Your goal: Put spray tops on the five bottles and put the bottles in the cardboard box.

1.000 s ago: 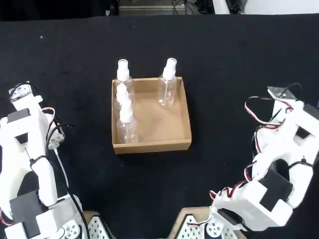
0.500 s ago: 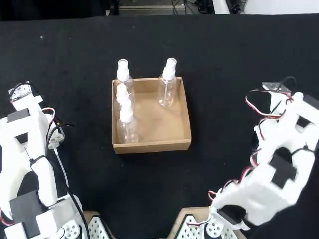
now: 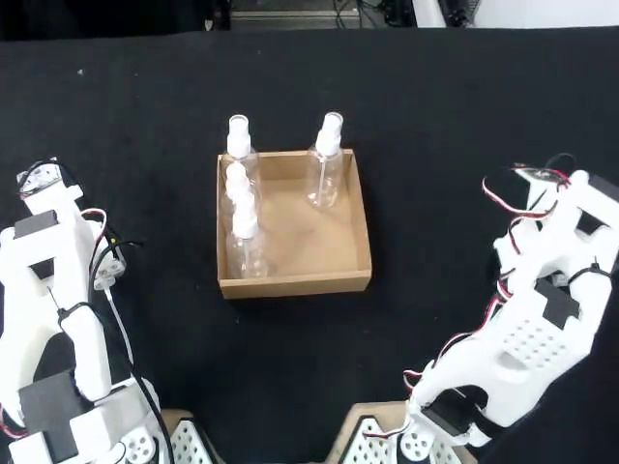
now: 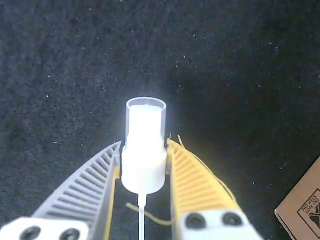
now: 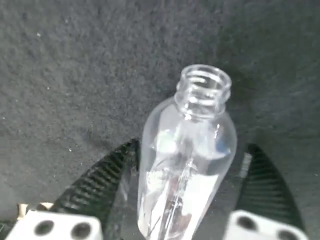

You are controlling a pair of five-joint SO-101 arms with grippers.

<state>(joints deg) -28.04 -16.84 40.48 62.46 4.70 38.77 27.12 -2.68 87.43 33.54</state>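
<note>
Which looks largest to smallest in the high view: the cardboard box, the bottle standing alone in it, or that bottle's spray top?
1. cardboard box
2. lone bottle
3. spray top, clearly the smallest

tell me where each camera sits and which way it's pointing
High view: fixed above the table, looking down on the cardboard box; an arm shows at each lower corner.
Left wrist view: on that arm's wrist, looking along its end effector, shut on a spray top.
Right wrist view: likewise, along its end effector, closing on an uncapped bottle.
Shared: high and left wrist views both show the cardboard box.
</note>
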